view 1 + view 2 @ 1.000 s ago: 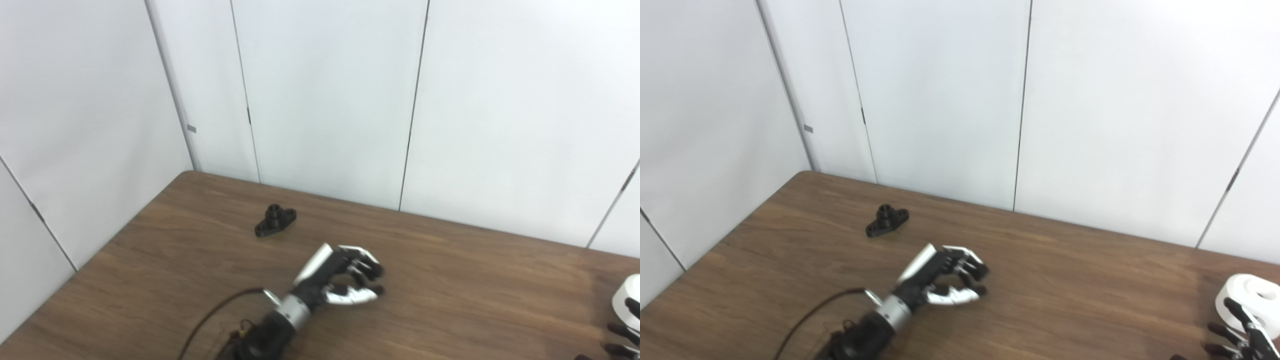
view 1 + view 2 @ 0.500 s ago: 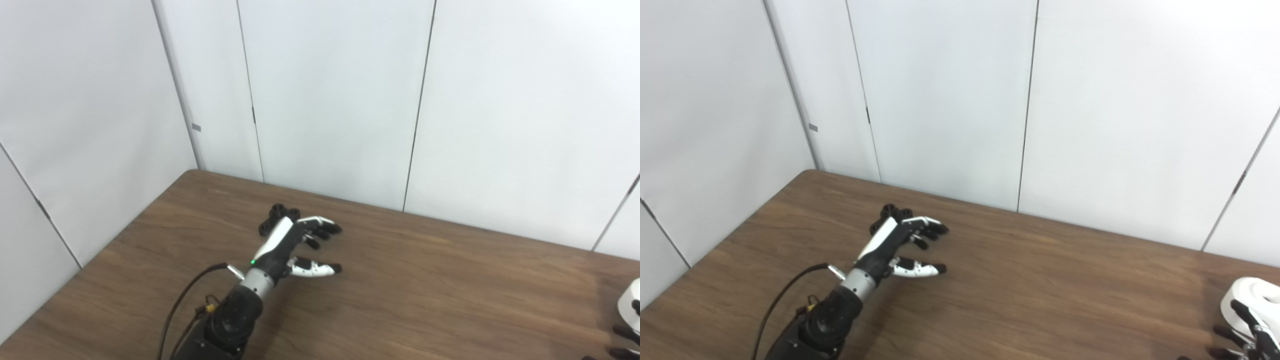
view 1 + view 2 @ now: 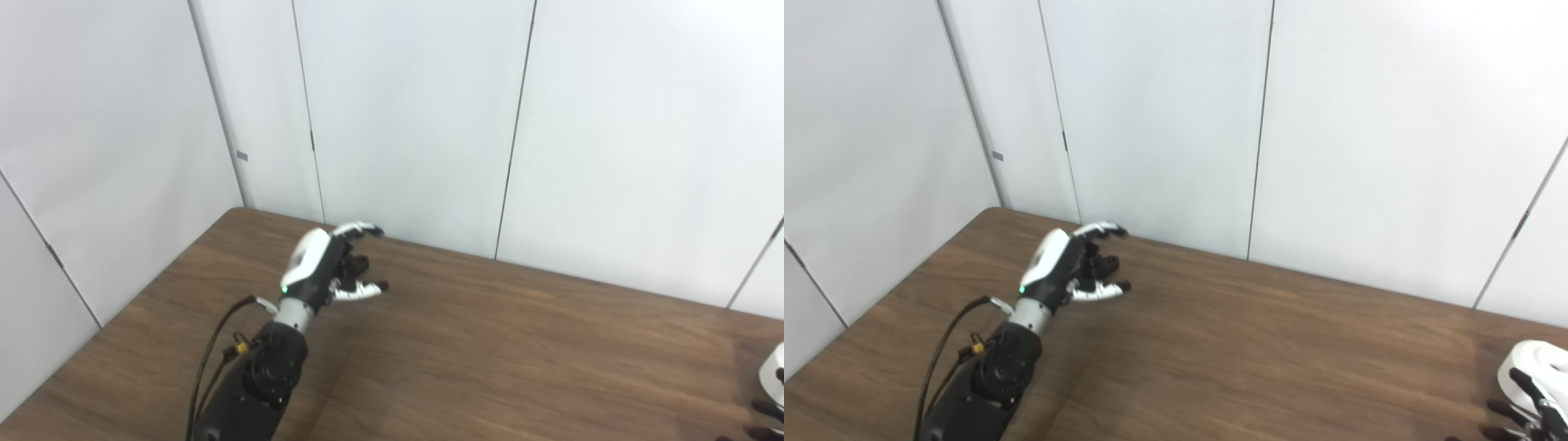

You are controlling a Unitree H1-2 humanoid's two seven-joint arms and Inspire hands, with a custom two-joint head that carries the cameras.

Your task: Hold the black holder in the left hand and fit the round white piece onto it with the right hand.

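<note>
The black holder (image 3: pixel 358 265) lies on the brown table (image 3: pixel 502 349) near its far left corner, mostly hidden behind my left hand (image 3: pixel 323 267). That hand hovers right over it, open, its fingers arched above the holder and the thumb stretched out in front of it. The round white piece (image 3: pixel 1532 366) rests at the table's right edge, cut off by the frame. Only the dark fingers (image 3: pixel 1526 384) of my right hand (image 3: pixel 1519 410) show, spread apart against the near side of the white piece.
White wall panels (image 3: pixel 404 122) stand close behind the table's far edge and along its left side. A black cable (image 3: pixel 211 355) loops off my left forearm. Bare wood spans the stretch between the two hands.
My left hand has travelled from mid-table toward the far left and now covers the black holder, with its fingers spread wider. The right hand and white piece have stayed put.
</note>
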